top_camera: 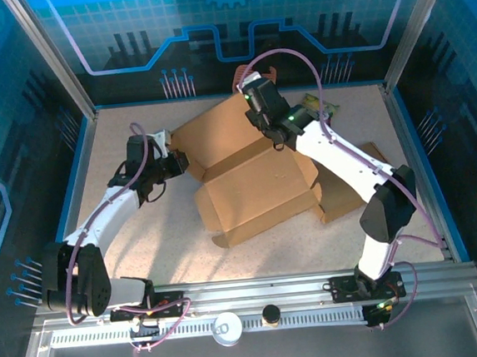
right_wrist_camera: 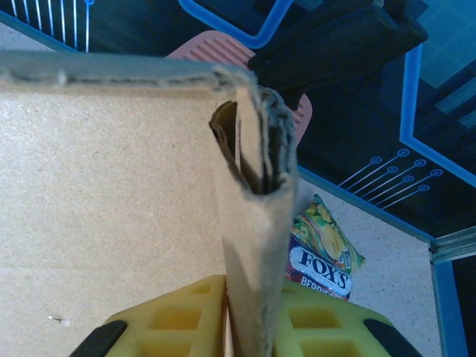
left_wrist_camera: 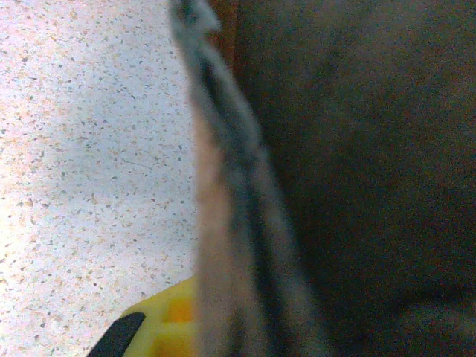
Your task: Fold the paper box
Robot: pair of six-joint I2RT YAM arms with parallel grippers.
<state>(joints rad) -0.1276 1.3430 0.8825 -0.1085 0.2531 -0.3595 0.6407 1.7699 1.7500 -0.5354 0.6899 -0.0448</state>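
At mid-table, found the cardboard box (top_camera: 261, 193) lying as a half-opened blank between the two arms, with its long axis running from far-left to near-right. Noted one rear panel (top_camera: 218, 130) tilted up toward the back wall.

Saw the right gripper (right_wrist_camera: 249, 327) part open around a doubled flap (right_wrist_camera: 253, 193) at the box's far edge, with yellow pads (right_wrist_camera: 178, 312) to either side and the flap upright, straight out from the fingertips.

Saw the left gripper (top_camera: 179, 163) shut at the box's left corner, with a cardboard edge passing close beside its yellow finger (left_wrist_camera: 160, 327). Judged it to be pinching that edge, though the left wrist view was too blurred to be sure.

Placed the bulk of the box nearer than both grippers, right of the left one and left of the right one. Judged the right arm closer to the fold line and the left arm an anchor.

Spotted a Fox's candy bag (right_wrist_camera: 320, 253) on the table beyond the flap, apart from the box.
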